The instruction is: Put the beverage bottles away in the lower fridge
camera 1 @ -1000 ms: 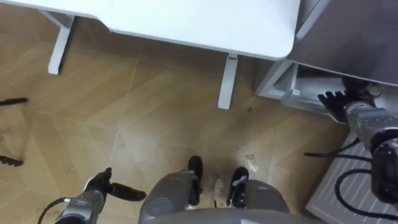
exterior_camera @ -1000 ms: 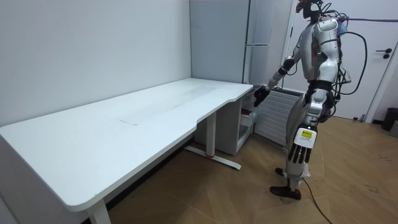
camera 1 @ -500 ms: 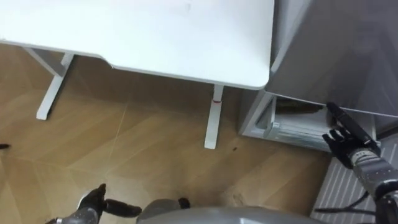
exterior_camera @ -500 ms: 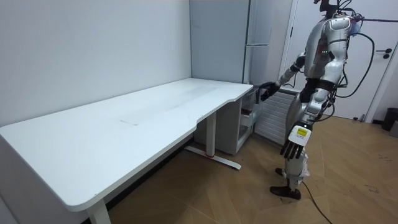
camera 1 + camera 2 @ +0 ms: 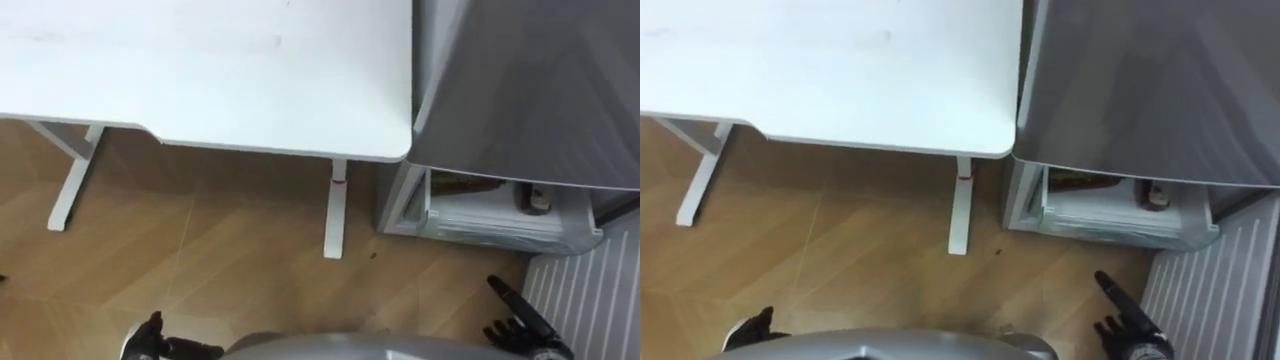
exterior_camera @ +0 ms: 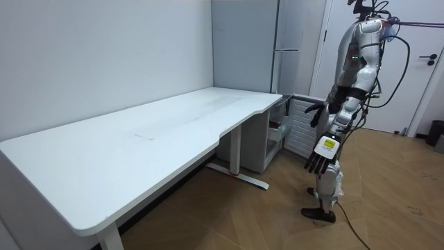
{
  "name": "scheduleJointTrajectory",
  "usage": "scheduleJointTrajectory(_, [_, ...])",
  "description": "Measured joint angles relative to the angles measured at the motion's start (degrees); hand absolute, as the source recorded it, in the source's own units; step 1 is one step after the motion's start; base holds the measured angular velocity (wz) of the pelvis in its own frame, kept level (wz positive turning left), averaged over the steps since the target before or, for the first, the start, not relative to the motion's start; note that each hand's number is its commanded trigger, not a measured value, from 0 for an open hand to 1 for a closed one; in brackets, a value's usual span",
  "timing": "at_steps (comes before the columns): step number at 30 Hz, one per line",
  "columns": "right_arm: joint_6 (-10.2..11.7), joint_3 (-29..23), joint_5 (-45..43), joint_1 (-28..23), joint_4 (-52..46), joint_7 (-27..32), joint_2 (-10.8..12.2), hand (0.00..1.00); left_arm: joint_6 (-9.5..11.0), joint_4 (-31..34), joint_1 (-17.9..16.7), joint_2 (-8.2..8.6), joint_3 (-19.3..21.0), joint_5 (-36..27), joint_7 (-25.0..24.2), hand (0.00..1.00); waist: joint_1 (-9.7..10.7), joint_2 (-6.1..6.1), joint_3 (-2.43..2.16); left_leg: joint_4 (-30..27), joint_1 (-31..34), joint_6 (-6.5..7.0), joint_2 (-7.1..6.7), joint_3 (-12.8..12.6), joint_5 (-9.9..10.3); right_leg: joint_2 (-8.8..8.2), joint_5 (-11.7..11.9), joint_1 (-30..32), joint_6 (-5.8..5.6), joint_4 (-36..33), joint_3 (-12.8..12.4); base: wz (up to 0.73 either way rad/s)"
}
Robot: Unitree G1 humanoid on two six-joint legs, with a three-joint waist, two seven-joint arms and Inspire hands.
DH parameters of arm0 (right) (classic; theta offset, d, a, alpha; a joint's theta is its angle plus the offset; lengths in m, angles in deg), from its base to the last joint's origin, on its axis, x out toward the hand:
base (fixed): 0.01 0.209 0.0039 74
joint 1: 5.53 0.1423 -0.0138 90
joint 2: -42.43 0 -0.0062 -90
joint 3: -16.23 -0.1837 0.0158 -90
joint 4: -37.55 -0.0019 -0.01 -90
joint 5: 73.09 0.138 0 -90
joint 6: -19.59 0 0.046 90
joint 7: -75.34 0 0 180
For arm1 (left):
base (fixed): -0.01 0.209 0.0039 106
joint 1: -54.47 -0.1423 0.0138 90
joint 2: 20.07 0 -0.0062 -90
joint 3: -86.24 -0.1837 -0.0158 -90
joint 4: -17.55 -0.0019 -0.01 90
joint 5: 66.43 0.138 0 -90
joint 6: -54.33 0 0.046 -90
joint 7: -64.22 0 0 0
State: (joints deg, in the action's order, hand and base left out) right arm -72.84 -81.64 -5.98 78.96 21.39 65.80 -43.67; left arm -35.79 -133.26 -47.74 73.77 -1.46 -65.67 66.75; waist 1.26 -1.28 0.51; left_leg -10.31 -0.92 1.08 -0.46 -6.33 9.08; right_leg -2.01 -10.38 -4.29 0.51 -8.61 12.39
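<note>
Lower left of the eye view: the left hand (image 5: 165,346) sits at the frame's bottom edge above the wooden floor (image 5: 220,260). In the room view this hand (image 6: 318,162) hangs at the robot's side. Its fingers are straight and relaxed and hold nothing.

Upper left to centre: the white table (image 5: 200,70) spans the top of the frame. One table leg (image 5: 68,180) stands at the left and a second leg (image 5: 335,210) stands at centre.

Upper right: the grey fridge (image 5: 530,90) stands just beside the table's right edge. Below its door the lower fridge compartment (image 5: 480,222) is open. A small dark-topped object (image 5: 538,199) lies inside, towards the compartment's right end. It cannot be told whether this object is one of the drinks.

Lower right: the right hand (image 5: 518,322) is held below the open compartment and apart from it. Its fingers are spread straight and hold nothing. A white ribbed panel (image 5: 590,290) lies to its right.

Room view: the robot stands upright at the room view's right, at the table's far end, in front of the fridge.
</note>
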Motion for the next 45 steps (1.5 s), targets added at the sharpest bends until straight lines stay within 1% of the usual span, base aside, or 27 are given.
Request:
scheduleJointTrajectory(2, [0.0,-0.1,-0.5,-1.0,0.0,0.1,0.7,0.00,0.0,0.0,-0.6,0.16,0.0,0.3,0.8,0.00,0.3,-0.12,-0.06,0.0,-0.2,-0.10,0.16,-0.5,0.3,0.20,0.0,-0.1,0.01,0.0,-1.0,-0.15])
scheduleJointTrajectory(4, [0.1,-0.8,-1.7,-2.1,0.4,0.4,1.3,0.00,0.0,0.1,-0.6,0.33,0.4,1.2,0.9,0.00,0.9,-0.24,-0.02,0.1,-0.7,-0.12,0.14,-0.5,0.5,0.19,-0.1,-0.7,-0.03,0.1,-1.0,-0.02])
scheduleJointTrajectory(6, [0.1,-1.7,-2.4,-2.7,0.3,0.8,1.7,0.00,0.0,0.1,-0.8,1.12,1.9,1.2,0.8,0.00,1.0,-0.13,-0.17,0.1,-1.0,-0.08,0.08,-0.5,0.7,0.12,-0.2,-0.9,-0.12,0.0,-1.1,-0.02])
scheduleJointTrajectory(8, [0.3,-2.6,-2.7,-3.3,0.4,1.4,2.3,0.00,0.0,0.1,-0.9,1.71,2.3,1.2,0.8,0.00,1.5,-0.09,-0.20,0.3,-1.3,-0.06,0.02,-0.6,0.7,0.08,-0.3,-0.9,-0.16,0.0,-1.4,-0.05])
scheduleJointTrajectory(12, [0.5,-3.3,-7.0,-3.4,2.3,1.4,2.9,0.00,0.1,-0.2,-0.6,2.50,2.3,1.2,0.5,0.00,1.8,-0.02,-0.07,0.7,-2.3,-0.04,-0.05,-0.6,0.7,0.09,-0.5,-1.7,-0.27,0.1,-1.8,-0.03])
scheduleJointTrajectory(15, [0.5,-4.0,-9.4,-3.4,3.5,1.4,3.2,0.00,0.2,-0.8,0.0,2.59,2.4,1.5,-0.3,0.00,2.1,0.04,0.01,0.8,-3.0,-0.05,-0.09,-0.6,0.7,0.12,-0.5,-2.6,-0.27,0.3,-2.1,-0.01])
scheduleJointTrajectory(18, [0.3,-4.8,-10.4,-3.4,4.2,1.4,3.4,0.00,0.2,-1.0,0.0,2.60,2.5,2.3,-1.0,0.00,2.3,0.21,-0.03,0.8,-3.7,-0.02,-0.12,-0.5,0.8,0.13,-0.5,-3.1,-0.28,0.7,-2.2,0.00])
scheduleJointTrajectory(20, [0.3,-6.0,-10.1,-3.4,4.2,1.4,3.7,0.00,0.2,-1.0,-0.2,2.69,3.7,2.6,-1.0,0.00,2.4,0.22,-0.04,0.8,-3.8,-0.02,-0.08,-0.5,0.8,0.16,-0.5,-3.2,-0.27,0.7,-2.2,0.00])
scheduleJointTrajectory(22, [0.3,-7.0,-8.0,-3.3,4.2,1.4,3.8,0.00,0.2,-1.0,-0.3,2.68,4.3,2.7,-1.0,0.00,2.6,0.26,-0.06,0.8,-3.7,-0.02,-0.09,-0.5,0.8,0.16,-0.5,-3.1,-0.27,0.7,-2.2,0.00])
scheduleJointTrajectory(27, [0.1,-8.1,-1.1,-2.3,4.3,1.4,3.8,0.00,0.2,-1.0,-0.3,2.67,4.3,3.9,-0.7,0.00,3.0,0.63,-0.23,0.9,-3.7,-0.02,-0.09,-0.6,0.8,0.22,-0.5,-3.0,-0.27,0.6,-2.5,-0.01])
scheduleJointTrajectory(28, [-0.1,-8.3,0.9,-2.3,4.2,1.4,3.8,0.00,0.2,-1.0,-0.2,2.68,4.3,3.9,-0.6,0.00,3.1,0.88,-0.34,0.9,-3.7,-0.02,-0.07,-0.6,0.8,0.25,-0.5,-2.9,-0.27,0.6,-2.7,0.00])
scheduleJointTrajectory(32, [-0.1,-10.9,6.6,-1.9,4.1,1.4,3.9,0.00,0.1,-1.1,-0.2,2.68,4.3,3.9,-0.5,0.00,3.2,1.03,-0.40,1.1,-3.7,-0.03,-0.16,-0.7,0.8,0.24,-0.5,-3.2,-0.27,0.4,-2.8,0.00])
scheduleJointTrajectory(41, [0.1,-11.4,13.0,-1.0,1.7,1.5,4.1,0.00,-0.3,-1.2,-0.1,2.69,4.2,4.0,-0.6,0.00,3.2,1.01,-0.34,1.2,-3.6,-0.03,-0.17,-0.6,0.8,0.24,-0.6,-2.9,-0.30,0.8,-2.8,0.00])
scheduleJointTrajectory(45, [0.3,-11.4,13.7,-0.6,1.7,1.7,4.1,0.00,-0.3,-1.2,-0.1,2.69,4.2,4.0,-0.6,0.00,3.2,0.99,-0.36,1.2,-3.6,-0.03,-0.19,-0.6,0.8,0.24,-0.6,-2.8,-0.30,0.8,-2.8,0.00])
